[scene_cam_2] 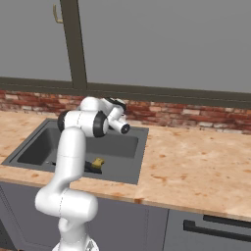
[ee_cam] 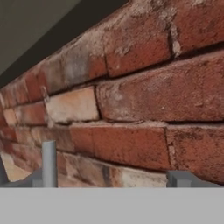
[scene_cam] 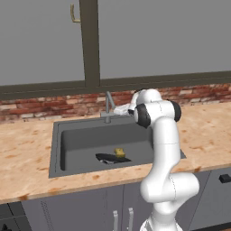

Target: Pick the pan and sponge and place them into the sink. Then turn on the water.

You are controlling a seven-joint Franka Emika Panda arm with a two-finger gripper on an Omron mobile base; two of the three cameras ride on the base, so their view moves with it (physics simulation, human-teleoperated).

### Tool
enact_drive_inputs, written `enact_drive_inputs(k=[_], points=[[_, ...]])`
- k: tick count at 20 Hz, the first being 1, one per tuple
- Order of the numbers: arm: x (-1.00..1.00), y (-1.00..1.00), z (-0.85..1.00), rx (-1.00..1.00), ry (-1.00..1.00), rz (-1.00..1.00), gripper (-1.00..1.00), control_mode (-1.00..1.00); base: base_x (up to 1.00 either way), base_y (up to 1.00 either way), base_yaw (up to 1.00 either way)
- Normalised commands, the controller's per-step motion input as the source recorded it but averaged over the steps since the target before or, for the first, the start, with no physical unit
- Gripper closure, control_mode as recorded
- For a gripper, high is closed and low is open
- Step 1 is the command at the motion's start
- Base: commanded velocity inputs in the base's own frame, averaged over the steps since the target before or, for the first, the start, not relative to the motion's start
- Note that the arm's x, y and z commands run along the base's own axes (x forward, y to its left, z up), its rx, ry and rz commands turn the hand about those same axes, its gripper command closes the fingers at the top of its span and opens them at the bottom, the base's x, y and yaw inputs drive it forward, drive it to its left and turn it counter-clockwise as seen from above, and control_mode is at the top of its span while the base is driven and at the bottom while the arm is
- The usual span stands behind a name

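Pan (scene_cam: 108, 158) below, apart from jaws

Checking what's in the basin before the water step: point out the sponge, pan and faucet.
sponge (scene_cam: 119, 152): left base view, its top face.
pan (scene_cam: 107, 158): left base view, its dark body.
faucet (scene_cam: 108, 104): left base view, its upright stem.

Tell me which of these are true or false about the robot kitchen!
1. The sponge is inside the sink. True.
2. The pan sits on the counter. False: it lies in the sink, by the sponge.
3. Water is running from the faucet. False: no stream shows.
4. The fingers stand wide apart, holding nothing. True.
5. The wall behind the sink is brick. True.
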Motion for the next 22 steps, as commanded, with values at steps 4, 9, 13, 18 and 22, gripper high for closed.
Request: enact_drive_inputs(k=[4,9,13,18,22], points=[[0.18,0.07,-0.17,0.00,0.01,-0.12,-1.00,-1.00,0.00,0.00,0.00],[0.16,-0.02,-0.14,0.00,0.01,-0.11,-1.00,-1.00,0.00,0.00,0.00],[0.14,-0.02,-0.15,0.01,0.02,-0.10,-1.00,-1.00,0.00,0.00,0.00],[0.10,-0.13,-0.11,0.01,0.02,-0.09,1.00,-1.00,0.00,0.00,0.00],[0.00,-0.40,-0.03,0.02,0.01,-0.07,1.00,-1.00,0.00,0.00,0.00]])
